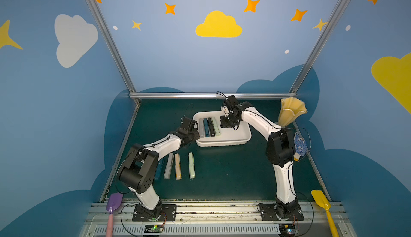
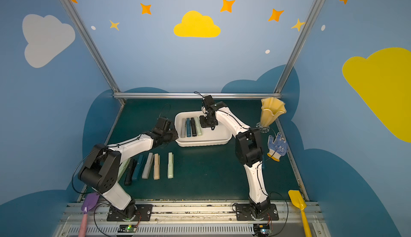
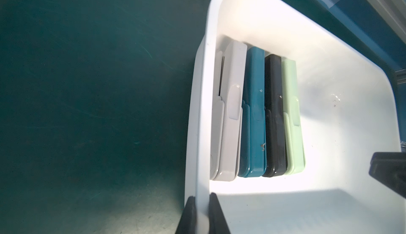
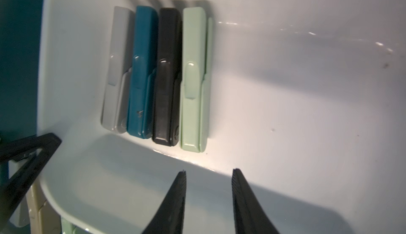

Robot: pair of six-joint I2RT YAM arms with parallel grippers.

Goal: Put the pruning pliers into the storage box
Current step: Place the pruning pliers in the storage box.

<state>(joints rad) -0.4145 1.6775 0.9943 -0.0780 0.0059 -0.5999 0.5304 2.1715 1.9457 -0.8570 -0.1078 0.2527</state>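
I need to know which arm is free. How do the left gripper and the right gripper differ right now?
The left gripper has its jaws shut on the side rim of the shallow white plastic storage box. The right gripper has its jaws apart and holds nothing. The left gripper sits at the box's edge, and the right gripper is over its inside. Both are at the box.

Both arms (image 1: 165, 144) have white shells, black joints (image 1: 280, 146) and black base plates (image 1: 170, 211).

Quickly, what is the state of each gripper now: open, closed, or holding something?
Left gripper: closed, clamping the rim of the storage box.
Right gripper: open, holding nothing.
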